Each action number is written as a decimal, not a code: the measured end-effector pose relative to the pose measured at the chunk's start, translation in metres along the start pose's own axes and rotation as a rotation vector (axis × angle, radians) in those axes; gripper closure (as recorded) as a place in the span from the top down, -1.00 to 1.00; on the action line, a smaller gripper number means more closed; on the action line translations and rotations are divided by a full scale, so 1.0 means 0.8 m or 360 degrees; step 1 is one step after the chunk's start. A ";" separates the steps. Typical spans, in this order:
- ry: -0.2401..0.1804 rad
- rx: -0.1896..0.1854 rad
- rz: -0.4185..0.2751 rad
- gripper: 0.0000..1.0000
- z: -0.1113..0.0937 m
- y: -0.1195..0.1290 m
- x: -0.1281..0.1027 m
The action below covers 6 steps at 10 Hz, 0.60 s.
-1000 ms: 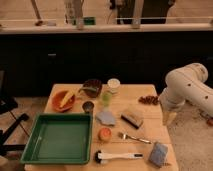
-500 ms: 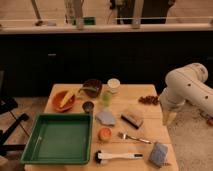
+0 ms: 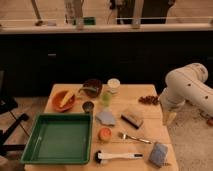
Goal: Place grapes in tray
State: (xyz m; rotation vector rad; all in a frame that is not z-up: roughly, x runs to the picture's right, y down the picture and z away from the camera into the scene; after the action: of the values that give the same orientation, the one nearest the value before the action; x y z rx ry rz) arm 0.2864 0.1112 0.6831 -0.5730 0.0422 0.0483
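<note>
The small cluster of dark reddish-brown grapes (image 3: 148,99) lies on the pale wooden counter (image 3: 150,124) close to its right edge, towards the far right corner. It is well apart from the large shallow green plastic tray (image 3: 29,146), which fills the near left corner. The robot's white arm (image 3: 189,89) bends in from the right and is cut off at the side. Its gripper (image 3: 169,118) hangs pointing down just off the counter's right edge, nearer than the grapes and not touching them. Its fingers stand apart with nothing between them, though their tips are hard to pick out against the floor. Along the far edge sit an orange bowl (image 3: 64,100) with something yellow in it that I cannot identify, a dark bowl (image 3: 93,87), and a white cup (image 3: 114,84). A pale green cup (image 3: 106,97) and a small dark cup (image 3: 88,106) stand just in front of them. Mid-counter are a crumpled grey-blue piece (image 3: 106,117) and a dark block (image 3: 132,119); what they are stays unclear. Nearer me lie a round orange-red fruit (image 3: 104,133) just beside the tray's right rim, a metal fork (image 3: 134,137), a white-handled brush (image 3: 118,156) and a grey-blue packet (image 3: 159,154) at the near right corner.
</note>
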 end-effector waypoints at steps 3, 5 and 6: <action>0.0000 0.0000 0.0000 0.60 0.000 0.000 0.000; 0.0006 0.0022 -0.0015 0.60 0.007 -0.002 -0.004; -0.0001 0.0059 -0.0039 0.60 0.016 -0.013 -0.015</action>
State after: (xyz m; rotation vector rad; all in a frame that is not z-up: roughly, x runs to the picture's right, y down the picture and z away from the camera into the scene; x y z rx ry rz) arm 0.2755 0.1091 0.7003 -0.5366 0.0352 0.0240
